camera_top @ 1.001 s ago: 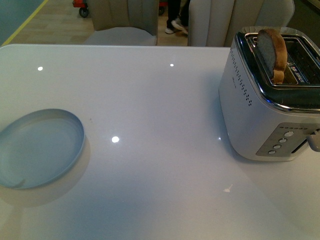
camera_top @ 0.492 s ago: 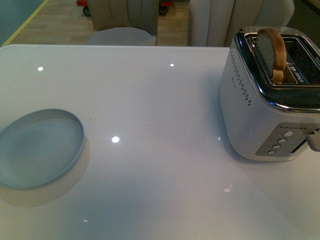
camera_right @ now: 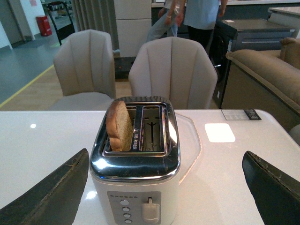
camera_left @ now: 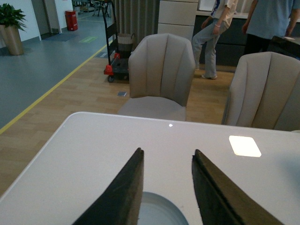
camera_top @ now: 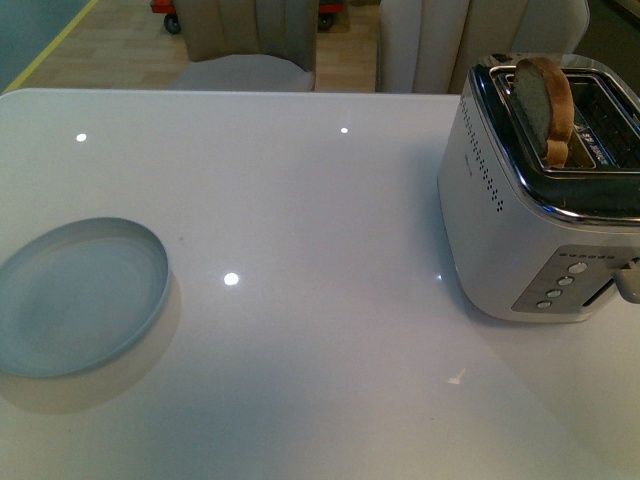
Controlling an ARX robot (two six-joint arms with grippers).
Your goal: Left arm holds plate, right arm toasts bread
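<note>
- Pale blue-grey plate (camera_top: pixel 78 297): round, shallow, raised rim, plain smooth surface; nothing in it. Lies flat on the table at about 8 o'clock of the front view, well apart from the toaster. A sliver of its rim also shows in the left wrist view, between and below the left gripper's fingers.
- Toaster (camera_top: pixel 530 230): white rounded body with a polished chrome top, two slots, a row of small vent holes along its side. Stands at 3 o'clock of the front view. Front panel carries four round buttons in a column and a lever beside them; a small line of lettering above the buttons is too small to read.
- Bread (camera_top: pixel 545 108): one slice, light brown with darker crust and rounded top, standing upright in one slot and rising well above the chrome rim. The second slot holds nothing.
- Table (camera_top: pixel 320 200): glossy white top with rounded corners, reflecting ceiling lights as bright spots.
- Left gripper (camera_left: pixel 165 187): black, matte, angular fingers, spread with a clear gap, grasping nothing; poised above the plate, not touching it.
- Right gripper (camera_right: pixel 164 192): dark worn fingers spread wide to either side of the toaster, grasping nothing, apart from the bread.
- Chairs (camera_left: pixel 161 75): beige, channel-backed upholstery, at 12 o'clock beyond the table.
</note>
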